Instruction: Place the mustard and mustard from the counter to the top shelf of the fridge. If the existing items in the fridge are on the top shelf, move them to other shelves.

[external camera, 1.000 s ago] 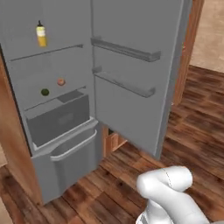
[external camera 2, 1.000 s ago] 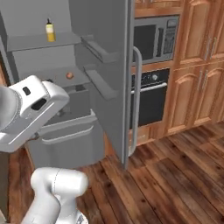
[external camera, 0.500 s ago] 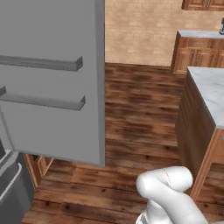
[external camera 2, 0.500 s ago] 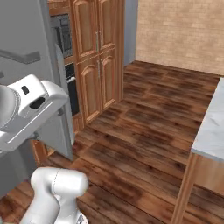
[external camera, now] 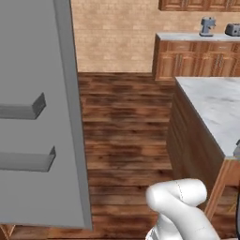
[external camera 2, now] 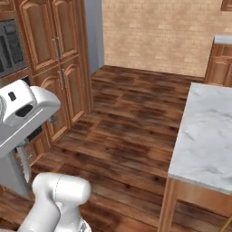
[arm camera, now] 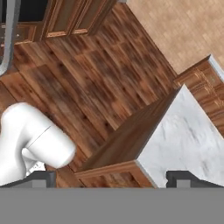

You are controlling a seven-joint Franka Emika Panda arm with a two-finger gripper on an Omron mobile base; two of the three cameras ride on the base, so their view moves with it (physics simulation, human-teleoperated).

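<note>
The white-grey marble counter with brown wooden fronts stands to the right, and its near corner fills the right of the hand view; the part I see is bare. The fridge's open grey door with two door racks covers the left of the left base view. My gripper is open: its two dark fingertips stand far apart with nothing between them, above the floor left of the counter. The two mustard bottles, the fridge's shelves and the two small balls are out of view.
Dark wooden floor lies open between the fridge door and the counter. Tall wooden cabinets and a built-in oven line the left. A back counter carries a coffee machine and a toaster.
The whole picture has swung right with the base: the fridge interior with one mustard bottle and the balls has left the view, and the marble counter has come in.
</note>
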